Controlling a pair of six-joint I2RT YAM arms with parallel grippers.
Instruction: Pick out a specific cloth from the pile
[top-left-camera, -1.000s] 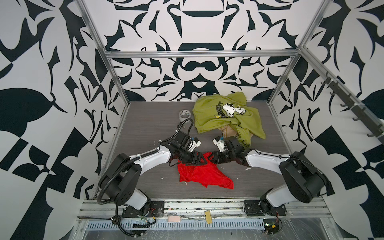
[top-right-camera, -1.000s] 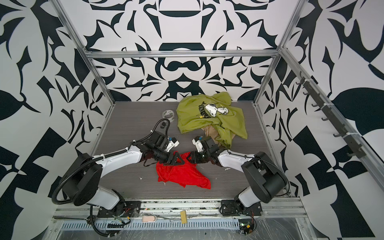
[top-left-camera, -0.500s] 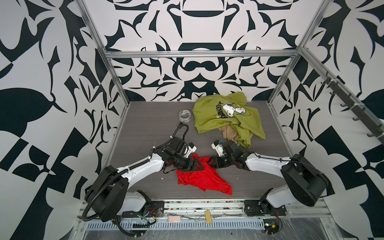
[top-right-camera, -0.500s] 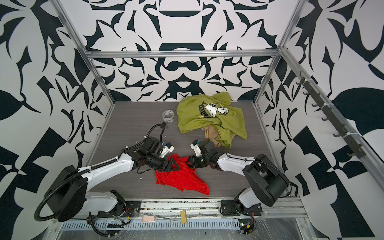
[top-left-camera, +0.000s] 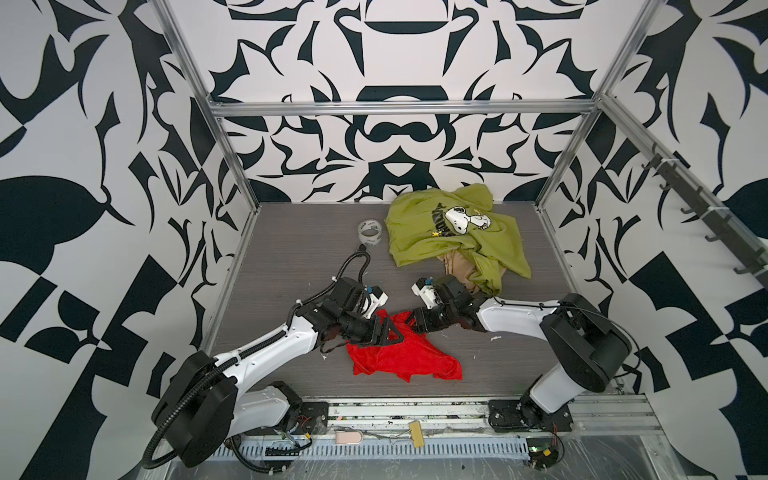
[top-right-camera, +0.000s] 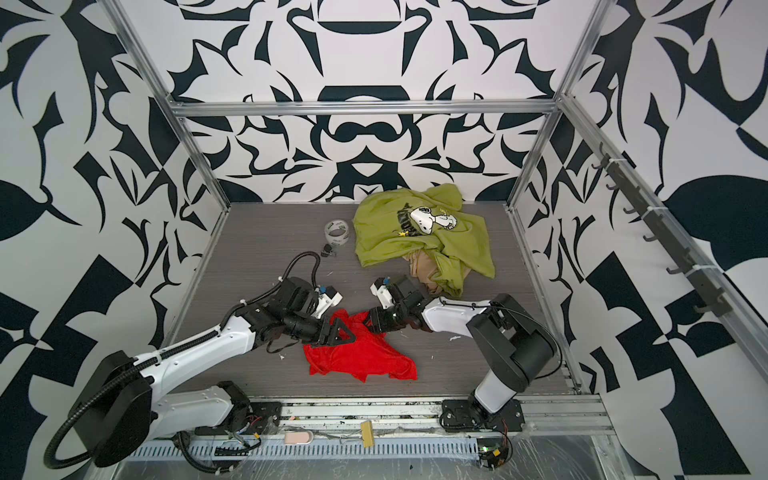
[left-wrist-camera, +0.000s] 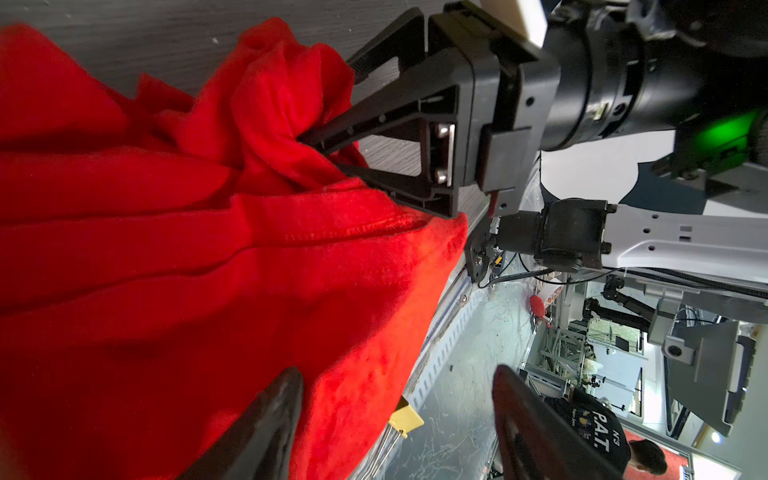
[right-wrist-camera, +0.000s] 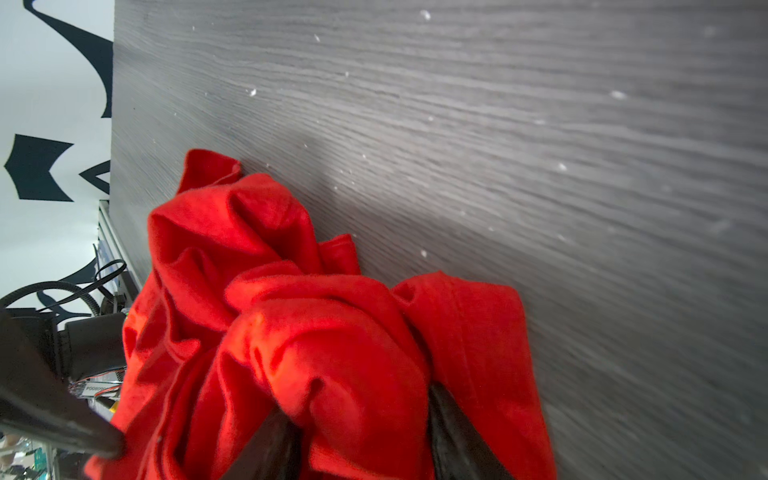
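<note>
Over the past second the bright red, thin fabric cloth (top-left-camera: 403, 359) has been drawn slightly nearer the aluminium front rail (top-left-camera: 415, 409). The left arm has been stretched lower and flatter across the grey wood-grain tabletop (top-left-camera: 291, 266), and both grippers have been carried forward with the red cloth.

At the left in both top views, the left gripper (top-left-camera: 388, 332) is seen above the rear left part of the red cloth (top-right-camera: 361, 357). In the left wrist view its dark fingers (left-wrist-camera: 274, 419) are shown spread wide. The red cloth (left-wrist-camera: 166, 249) lies against one of them, and nothing is clamped between them.

In the middle, the red cloth is spread crumpled on the tabletop close to the front rail, well apart from the pile (top-left-camera: 494, 253), with its rear edge gathered up into a bunch.

Just right of that bunch, the right gripper (top-left-camera: 409, 323) is pressed together on it. A gathered fold of the red cloth (right-wrist-camera: 291, 332) is pinched between the tips of the right gripper (left-wrist-camera: 307, 143), as is shown in both wrist views.

Farther back, a roll of clear tape (top-left-camera: 370, 233) is seen on the tabletop just left of the pile. There an olive-green shirt printed with a white cartoon dog (top-left-camera: 449, 237) is heaped over a tan beige cloth (top-left-camera: 457, 266), of which only a part is shown under the shirt's front edge.
</note>
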